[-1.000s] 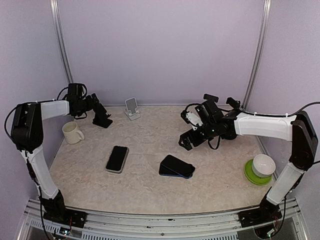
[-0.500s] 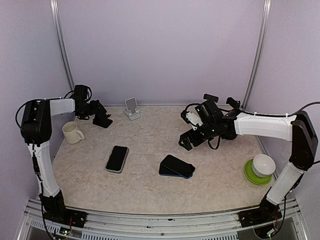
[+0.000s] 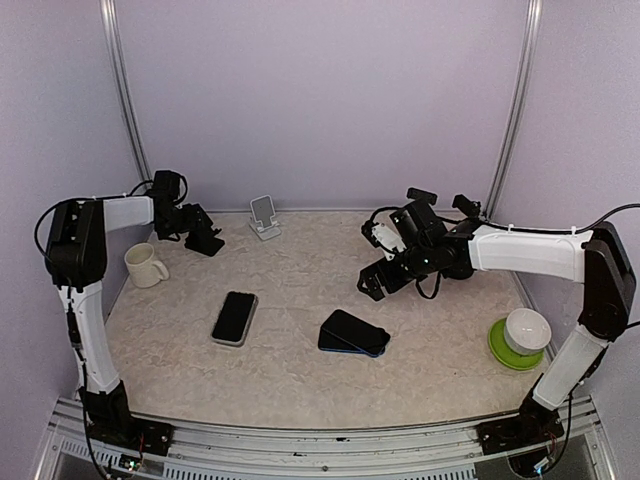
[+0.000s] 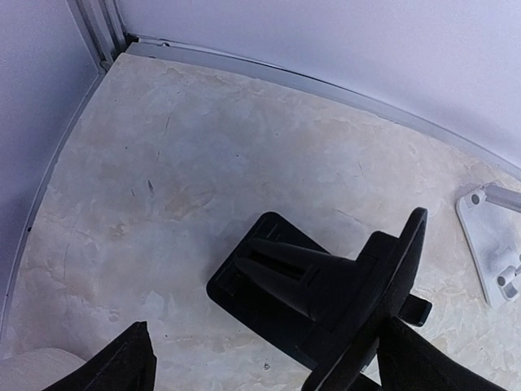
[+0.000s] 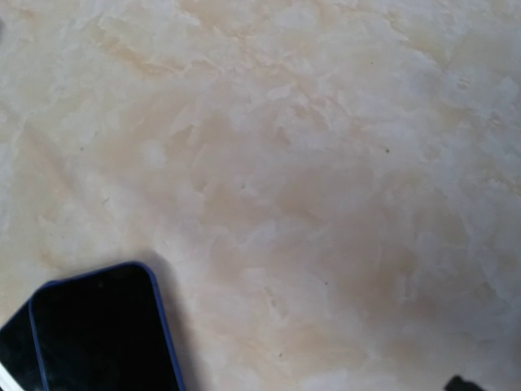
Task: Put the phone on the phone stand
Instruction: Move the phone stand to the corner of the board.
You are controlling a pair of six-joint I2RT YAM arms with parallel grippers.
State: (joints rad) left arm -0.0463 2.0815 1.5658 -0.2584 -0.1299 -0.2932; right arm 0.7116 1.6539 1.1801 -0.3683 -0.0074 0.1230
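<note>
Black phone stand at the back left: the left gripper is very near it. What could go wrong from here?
1. The left gripper is open with the black stand just ahead of its fingers; a misjudged move could tip it or push it toward the white stand.
2. Two dark phones lie stacked near the right gripper; a grasp may drag both or shift the upper one.
3. The mug stands close to the left arm and might be knocked.

Marbled table point(image 3: 300, 290) with mug point(image 3: 145, 266), black stand point(image 3: 205, 237), white stand point(image 3: 264, 217), lone phone point(image 3: 235, 318), stacked phones point(image 3: 354, 333), green plate point(image 3: 497, 352)
</note>
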